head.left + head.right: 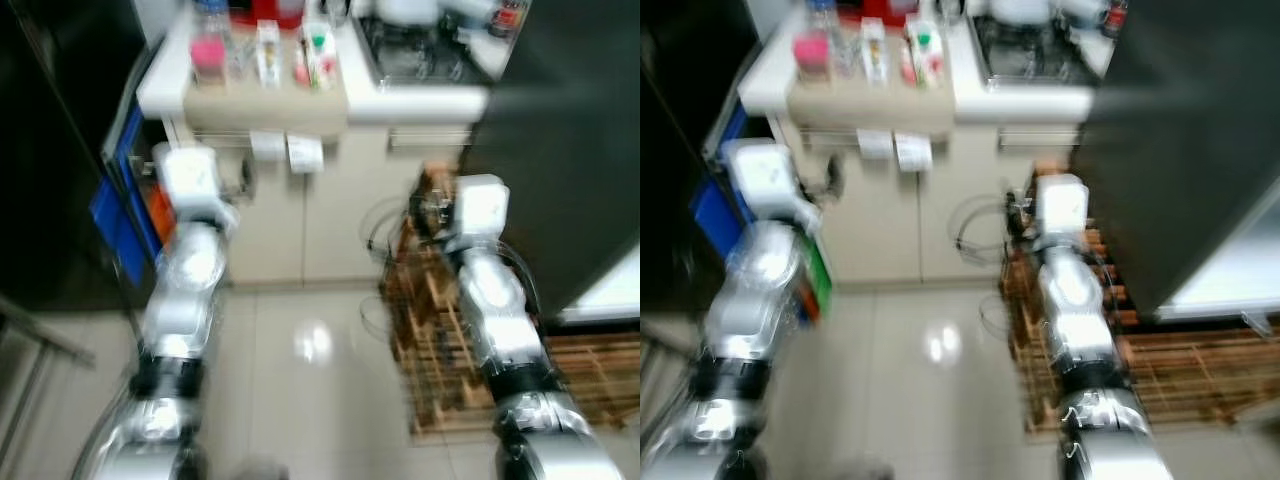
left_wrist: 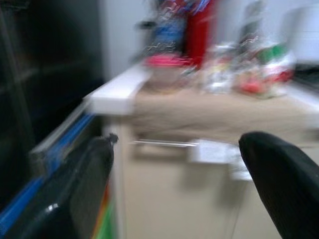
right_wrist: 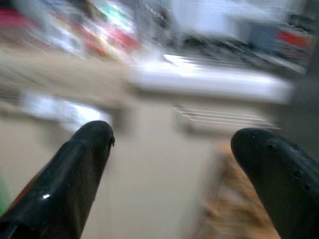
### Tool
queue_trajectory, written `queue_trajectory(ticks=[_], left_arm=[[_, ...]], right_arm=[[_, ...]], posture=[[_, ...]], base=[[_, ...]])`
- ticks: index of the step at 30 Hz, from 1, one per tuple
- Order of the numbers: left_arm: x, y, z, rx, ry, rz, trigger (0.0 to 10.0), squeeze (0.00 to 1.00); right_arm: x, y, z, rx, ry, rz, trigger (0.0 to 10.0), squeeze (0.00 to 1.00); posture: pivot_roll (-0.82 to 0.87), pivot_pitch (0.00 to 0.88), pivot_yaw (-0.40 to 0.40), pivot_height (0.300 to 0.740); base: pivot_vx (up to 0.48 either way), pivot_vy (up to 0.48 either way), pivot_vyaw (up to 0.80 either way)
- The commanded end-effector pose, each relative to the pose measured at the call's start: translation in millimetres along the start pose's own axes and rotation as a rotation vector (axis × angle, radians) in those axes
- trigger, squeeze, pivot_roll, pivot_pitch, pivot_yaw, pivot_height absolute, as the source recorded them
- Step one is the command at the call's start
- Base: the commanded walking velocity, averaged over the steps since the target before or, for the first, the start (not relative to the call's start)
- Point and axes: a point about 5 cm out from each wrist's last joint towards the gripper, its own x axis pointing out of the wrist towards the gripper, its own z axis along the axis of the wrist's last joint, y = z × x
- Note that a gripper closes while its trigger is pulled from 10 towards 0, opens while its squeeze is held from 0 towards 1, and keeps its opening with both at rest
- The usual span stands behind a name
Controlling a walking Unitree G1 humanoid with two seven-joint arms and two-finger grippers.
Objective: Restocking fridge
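Observation:
All views are blurred by motion. Ahead, a beige counter (image 1: 265, 108) holds a pink-lidded container (image 1: 208, 52), small cartons and bottles (image 1: 268, 50), and packets with red and green on them (image 1: 318, 55). The same groceries show in the left wrist view, with the pink-lidded container (image 2: 167, 64) in front of a red object (image 2: 199, 30). A tall dark fridge (image 1: 570, 170) stands at the right. My left gripper (image 2: 177, 144) is open and holds nothing, short of the counter's front. My right gripper (image 3: 172, 134) is open too, facing the cabinet fronts below the white worktop (image 3: 209, 79).
A wooden rack (image 1: 440, 340) stands on the floor under my right arm (image 1: 495, 290). Blue items (image 1: 120, 220) and a dark panel (image 1: 50, 150) lie at the left beside my left arm (image 1: 190, 260). A stove top (image 1: 415, 55) sits on the counter. Glossy tiled floor (image 1: 310, 350) runs between my arms.

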Motion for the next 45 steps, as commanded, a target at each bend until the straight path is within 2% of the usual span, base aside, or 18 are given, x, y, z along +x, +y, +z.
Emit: queue_trajectory(ticks=[1,14,20,26,29,33,40,45], left_arm=[[-1.7,-22.3,1.5,-0.029,-0.001,-0.057,10.0,0.0],[1.0,-21.4,3.9,-0.041,-0.011,-0.048,10.0,0.0],[0.4,-18.4,10.7,-0.043,-0.036,-0.03,10.0,0.0],[-1.4,-18.7,14.2,-0.043,-0.049,-0.028,10.0,0.0],[-0.6,-16.2,22.7,-0.031,-0.091,-0.011,10.0,0.0],[0.2,-16.4,25.9,-0.036,-0.095,-0.014,10.0,0.0],[1.6,-21.7,30.3,-0.029,-0.103,-0.069,10.0,0.0],[-0.3,-32.3,39.3,-0.064,-0.119,-0.164,10.0,0.0]], right_arm=[[-7.4,-24.3,-5.1,-0.019,0.024,-0.066,10.0,0.0],[-5.1,-18.5,-3.3,-0.025,0.018,-0.047,10.0,0.0],[-3.1,-9.0,1.0,-0.05,0.0,0.006,10.0,0.0],[-2.5,-9.3,-0.4,-0.034,0.015,-0.004,10.0,0.0],[-2.0,-11.3,0.8,-0.025,0.012,-0.009,10.0,0.0],[-2.7,-11.6,1.2,-0.025,0.009,-0.01,10.0,0.0],[-5.2,-15.5,4.5,-0.043,-0.011,-0.046,10.0,0.0],[-11.0,-19.4,11.8,-0.074,-0.045,-0.073,10.0,0.0]], posture=[[-0.01,0.0,-0.018,0.74],[-0.01,0.0,-0.012,0.74],[0.0,0.0,-0.013,0.74],[0.0,0.0,-0.018,0.74],[0.0,0.0,-0.019,0.74],[0.0,0.0,-0.018,0.74],[-0.01,0.0,-0.022,0.74],[-0.02,0.0,-0.025,0.74]], base=[[0.472,0.0,0.0],[0.473,0.0,0.0],[0.48,0.0,0.71],[0.48,0.0,0.65],[0.475,0.0,0.0],[0.46,0.0,0.0],[0.062,0.0,0.0],[0.0,0.0,0.0]])
